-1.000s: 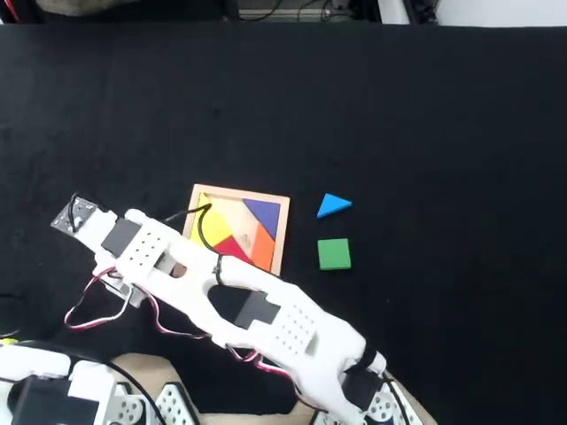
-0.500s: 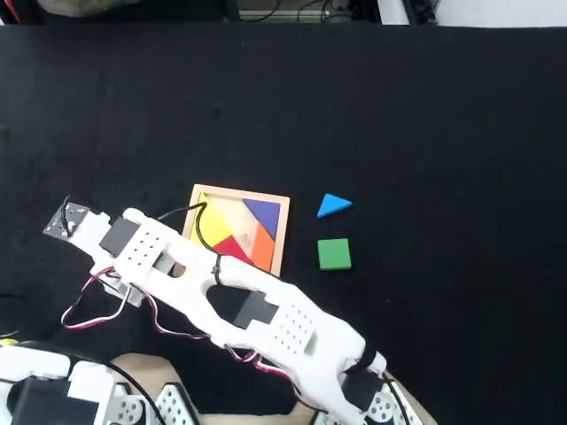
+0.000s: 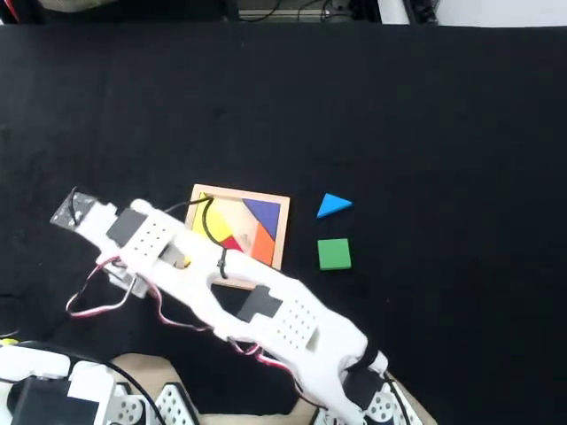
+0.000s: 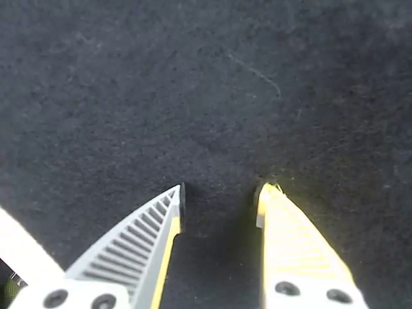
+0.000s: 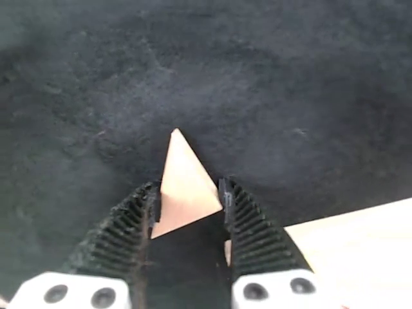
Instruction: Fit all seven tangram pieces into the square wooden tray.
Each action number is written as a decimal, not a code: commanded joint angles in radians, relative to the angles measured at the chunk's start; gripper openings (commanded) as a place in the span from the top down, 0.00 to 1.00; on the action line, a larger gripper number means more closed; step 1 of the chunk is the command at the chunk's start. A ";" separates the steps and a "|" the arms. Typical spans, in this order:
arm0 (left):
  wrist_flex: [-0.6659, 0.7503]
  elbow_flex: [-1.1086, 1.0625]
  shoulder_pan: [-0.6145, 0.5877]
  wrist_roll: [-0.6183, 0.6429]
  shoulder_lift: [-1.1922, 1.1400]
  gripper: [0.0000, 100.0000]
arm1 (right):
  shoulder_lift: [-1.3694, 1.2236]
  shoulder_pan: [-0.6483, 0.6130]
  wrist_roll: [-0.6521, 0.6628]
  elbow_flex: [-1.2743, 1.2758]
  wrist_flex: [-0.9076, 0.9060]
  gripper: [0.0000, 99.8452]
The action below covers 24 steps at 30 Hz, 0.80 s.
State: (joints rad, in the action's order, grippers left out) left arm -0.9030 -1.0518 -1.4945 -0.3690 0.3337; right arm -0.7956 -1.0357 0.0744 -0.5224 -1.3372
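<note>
The square wooden tray (image 3: 240, 191) lies mid-table and holds yellow, red, orange and dark blue pieces. A light blue triangle (image 3: 333, 205) and a green square (image 3: 334, 254) lie on the black cloth to its right. The right arm (image 3: 146, 239) stretches from the near right across the tray's near left corner. My right gripper (image 5: 188, 190) is shut on a pale peach triangle (image 5: 183, 164) just above the cloth, with the tray's wooden edge (image 5: 351, 248) beside it. My left gripper (image 4: 219, 199) stands open over bare black cloth with nothing between its fingers.
The left arm's base (image 3: 49, 394) sits at the near left corner. Black cloth covers the whole table, with wide bare stretches at the far side and the right. Loose red and white wires (image 3: 93, 305) hang from the right arm.
The right arm's wrist swung a little left, then back right and farther from the near edge. It now covers more of the tray's near left corner.
</note>
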 commanded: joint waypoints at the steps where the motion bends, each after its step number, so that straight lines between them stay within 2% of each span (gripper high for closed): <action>1: -0.006 -0.025 -0.022 -0.012 -0.011 0.81 | 0.012 0.071 0.064 -0.051 -0.018 0.99; 5: 0.023 -0.031 -0.022 -0.012 -0.014 0.81 | 0.035 0.084 0.144 -0.087 -0.094 0.99; 7: 0.021 -0.031 -0.022 -0.012 -0.014 0.81 | 0.059 0.100 0.253 -0.130 -0.172 0.99; 12: 0.021 -0.031 -0.022 -0.012 -0.014 0.81 | 0.156 0.212 0.669 -0.260 -0.431 0.99; 16: 0.023 -0.033 -0.022 -0.012 -0.014 0.81 | 0.282 0.394 0.930 -0.237 -0.423 0.99; 19: 0.023 -0.033 -0.022 -0.012 -0.014 0.81 | 0.374 0.502 1.175 -0.199 -0.425 0.99; 24: 0.025 -0.033 -0.022 -0.012 -0.014 0.81 | 0.476 0.523 1.568 0.044 -0.423 0.99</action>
State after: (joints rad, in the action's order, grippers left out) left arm -0.8876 -1.0579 -1.4945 -0.3705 0.3337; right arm -0.4365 -0.5201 1.3234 -0.6483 -1.7300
